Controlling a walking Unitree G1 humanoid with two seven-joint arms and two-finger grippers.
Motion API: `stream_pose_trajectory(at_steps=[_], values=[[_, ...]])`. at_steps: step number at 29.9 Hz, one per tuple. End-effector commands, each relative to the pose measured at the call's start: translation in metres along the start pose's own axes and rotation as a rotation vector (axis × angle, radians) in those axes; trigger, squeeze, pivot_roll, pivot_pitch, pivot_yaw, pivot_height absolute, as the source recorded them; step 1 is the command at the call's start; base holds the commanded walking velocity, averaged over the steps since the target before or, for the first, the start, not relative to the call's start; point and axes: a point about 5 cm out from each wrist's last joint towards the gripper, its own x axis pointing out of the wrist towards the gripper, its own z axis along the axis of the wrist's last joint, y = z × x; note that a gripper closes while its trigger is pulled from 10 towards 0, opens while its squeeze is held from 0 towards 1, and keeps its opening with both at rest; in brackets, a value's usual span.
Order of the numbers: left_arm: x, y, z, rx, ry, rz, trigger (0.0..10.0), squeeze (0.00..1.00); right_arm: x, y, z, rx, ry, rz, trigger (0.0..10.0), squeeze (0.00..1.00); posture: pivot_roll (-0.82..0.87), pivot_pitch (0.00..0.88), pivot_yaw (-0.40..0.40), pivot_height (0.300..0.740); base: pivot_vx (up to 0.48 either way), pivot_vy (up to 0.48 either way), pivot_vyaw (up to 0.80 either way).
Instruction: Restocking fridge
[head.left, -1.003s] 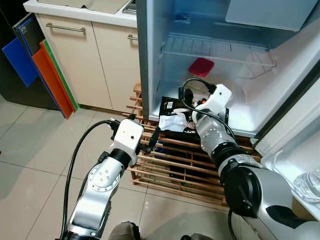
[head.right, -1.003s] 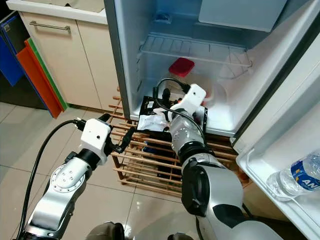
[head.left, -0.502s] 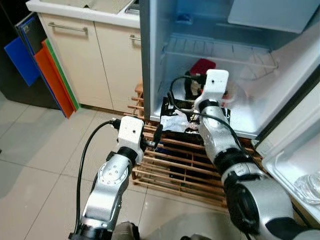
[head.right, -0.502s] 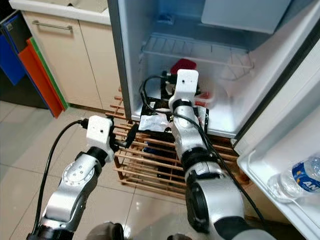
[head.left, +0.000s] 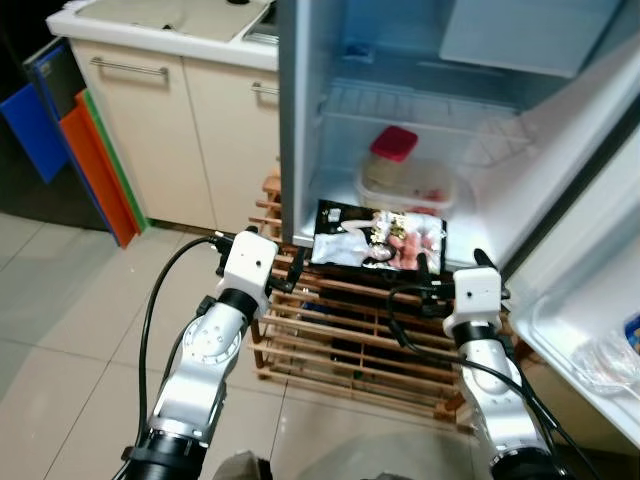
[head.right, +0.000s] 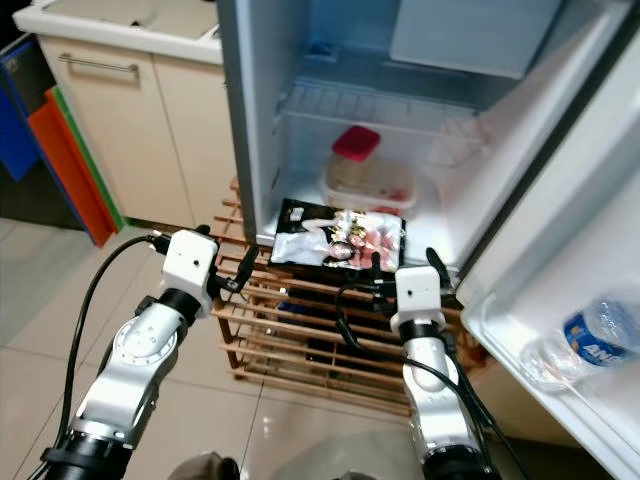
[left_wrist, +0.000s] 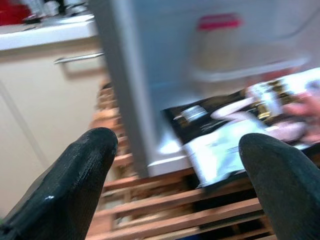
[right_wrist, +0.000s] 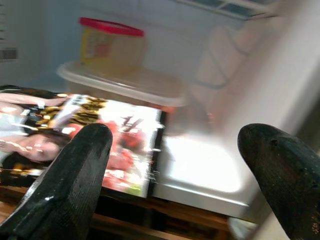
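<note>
A flat black tray pack of meat (head.left: 378, 238) lies on the fridge floor (head.left: 470, 245) at its front edge, one side hanging over the lip. Behind it a clear lidded container (head.left: 408, 183) carries a red-lidded jar (head.left: 393, 143). My right gripper (head.left: 428, 280) hangs low just in front of the pack, open and holding nothing. In the right wrist view the pack (right_wrist: 100, 130) lies beyond its spread fingertips (right_wrist: 70, 175). My left gripper (head.left: 296, 272) is open beside the fridge's left front corner, pointing at the pack (left_wrist: 240, 120).
A wooden slatted rack (head.left: 340, 320) sits under the fridge, right below both grippers. A wire shelf (head.left: 420, 105) spans the fridge above the jar. The open door (head.right: 560, 300) on the right holds a water bottle (head.right: 600, 335). Cream cabinets (head.left: 170, 130) and coloured boards (head.left: 95, 150) stand to the left.
My right arm has pulled back out of the fridge and is now in front of it. The pack now lies by itself at the fridge's front edge. The left arm has barely moved.
</note>
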Motion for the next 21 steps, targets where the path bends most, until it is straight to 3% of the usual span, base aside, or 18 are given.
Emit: stream_pose_trajectory(at_steps=[1,5,13,21], values=[[0.006,-0.005,0.007,0.007,-0.047,-0.042,10.0,0.0,0.004,-0.006,0.004,0.005,-0.001,-0.025,10.0,0.0,-0.01,0.0,-0.031,0.74,0.48,0.0,0.0],[0.019,-0.012,0.02,0.019,-0.103,-0.091,10.0,0.0,0.014,-0.006,0.012,-0.002,-0.015,-0.02,10.0,0.0,-0.03,0.0,-0.027,0.74,0.48,0.0,0.0],[0.028,-0.016,0.025,0.038,-0.127,-0.14,10.0,0.0,0.024,-0.002,0.017,0.004,-0.016,0.002,10.0,0.0,-0.02,0.0,-0.024,0.74,0.48,0.0,0.0],[0.029,-0.011,0.024,0.02,-0.125,-0.091,10.0,0.0,0.025,0.009,0.016,0.017,0.005,0.059,10.0,0.0,-0.01,0.0,-0.03,0.74,0.397,0.0,0.0]])
